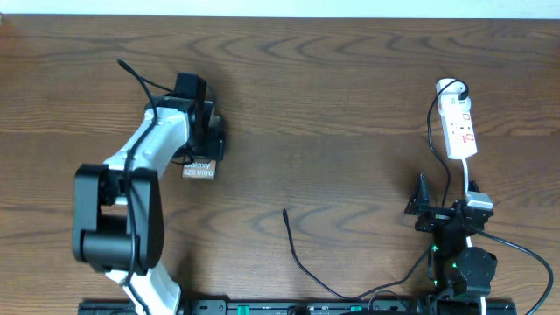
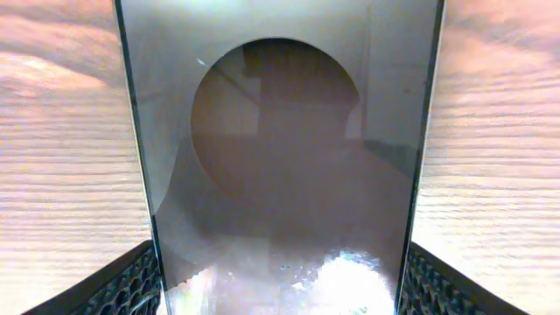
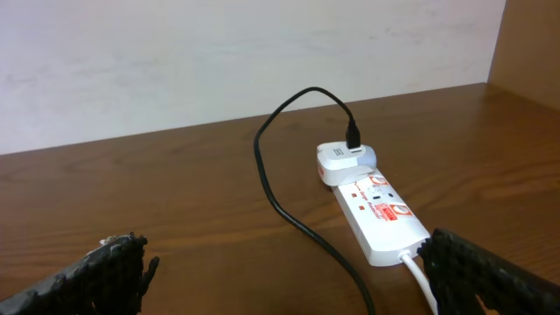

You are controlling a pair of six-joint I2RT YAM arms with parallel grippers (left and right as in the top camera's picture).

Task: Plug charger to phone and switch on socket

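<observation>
Gripping the phone point(image 1: 199, 168) across its long edges, the left gripper point(image 2: 280, 284) has both fingers point(image 2: 131, 282) set against the sides. The phone is held just above the table point(image 1: 350, 79), left of centre, with its lettered end showing past the wrist.

Right gripper point(image 3: 287, 254): spread wide with nothing between the fingers, raised at front right.

Charger point(image 1: 284, 213): plug tip loose on the table near centre, well apart from the phone.

Socket point(image 1: 459, 129): far right, with a white adapter point(image 3: 346, 159) plugged into its far end.
</observation>
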